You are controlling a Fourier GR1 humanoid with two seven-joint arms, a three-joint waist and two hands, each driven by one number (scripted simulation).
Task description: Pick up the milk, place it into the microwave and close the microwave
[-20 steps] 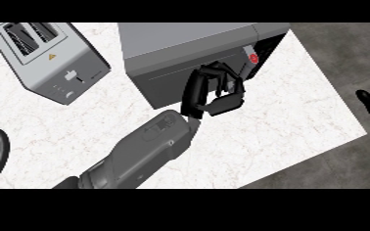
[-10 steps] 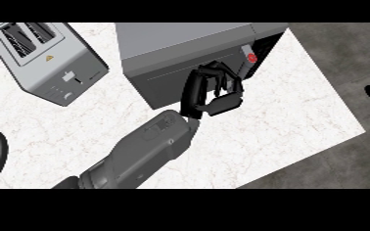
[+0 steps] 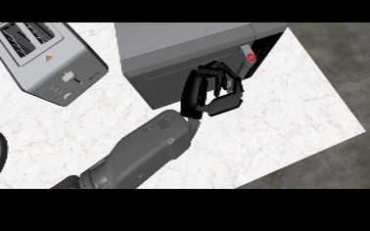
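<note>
The grey microwave (image 3: 188,39) stands at the back middle of the counter, its dark door (image 3: 162,80) lying flat against its front. A control strip with a red button (image 3: 251,57) sits at the door's right end. My left hand (image 3: 214,93) is at the door's right part, fingers curled against it and holding nothing. The milk shows nowhere in the head view. A thin dark sliver at the left edge (image 3: 2,151) is something on the counter; too little of it shows to tell more.
A silver toaster (image 3: 47,58) stands at the back left of the white marble counter (image 3: 289,112). The counter's right edge runs diagonally, with dark floor (image 3: 339,54) beyond it.
My left hand has stayed at the microwave door, shifting only slightly left, with its fingers curled as before.
</note>
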